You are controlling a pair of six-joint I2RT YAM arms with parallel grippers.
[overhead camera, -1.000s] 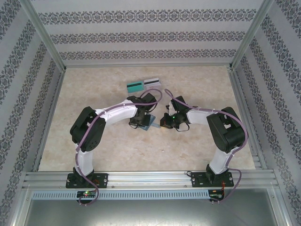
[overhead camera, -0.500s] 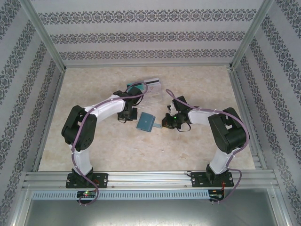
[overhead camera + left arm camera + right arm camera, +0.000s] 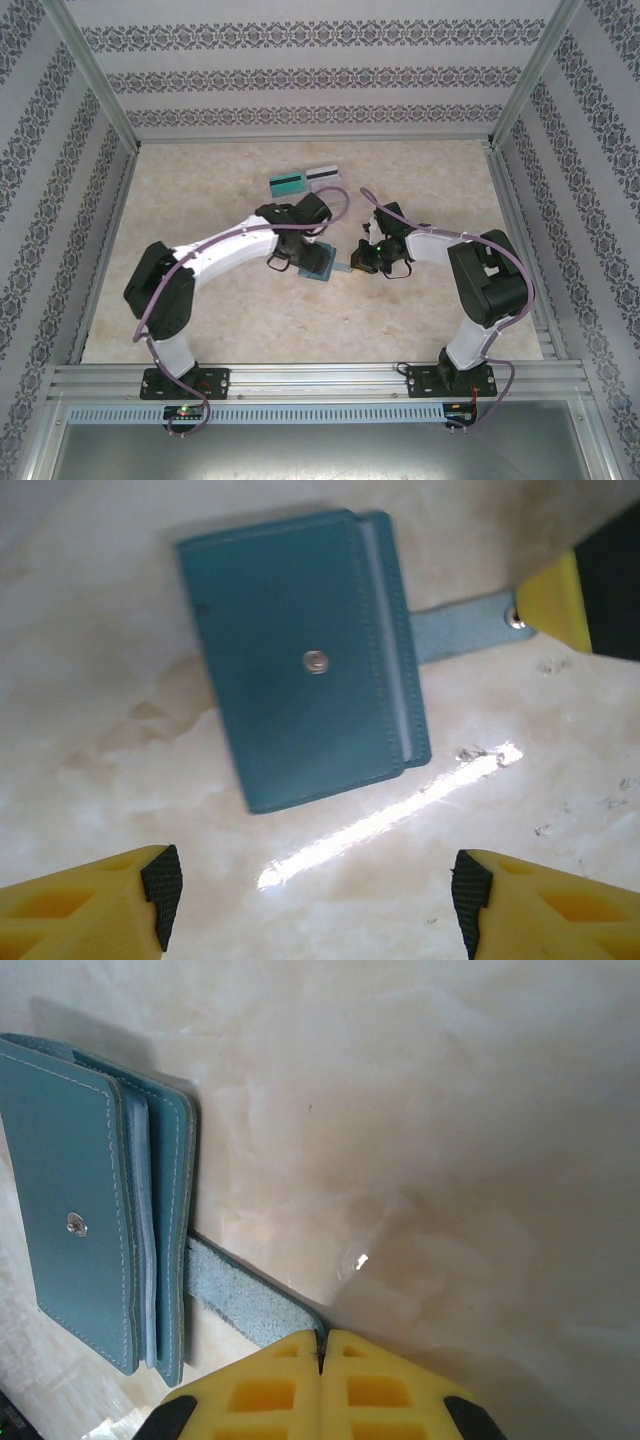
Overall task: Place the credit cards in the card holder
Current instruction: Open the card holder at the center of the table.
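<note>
Left gripper (image 3: 315,900): jaws newly spread wide, empty, back above closed card holder (image 3: 300,660) on table (image 3: 200,300). Right gripper (image 3: 322,1360) pinches clasp tab (image 3: 250,1305). 2 credit cards (image 3: 288,182) lie beyond, unloaded; holder likely needs opening first.

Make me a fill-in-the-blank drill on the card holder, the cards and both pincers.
The right pincer is shut on the card holder's ____. The left pincer hangs above the holder with its jaws ____. The holder lies ____, its snap stud facing up. Farther back, ____ credit cards lie side by side.
Missing words: clasp tab; open; closed; two.
</note>
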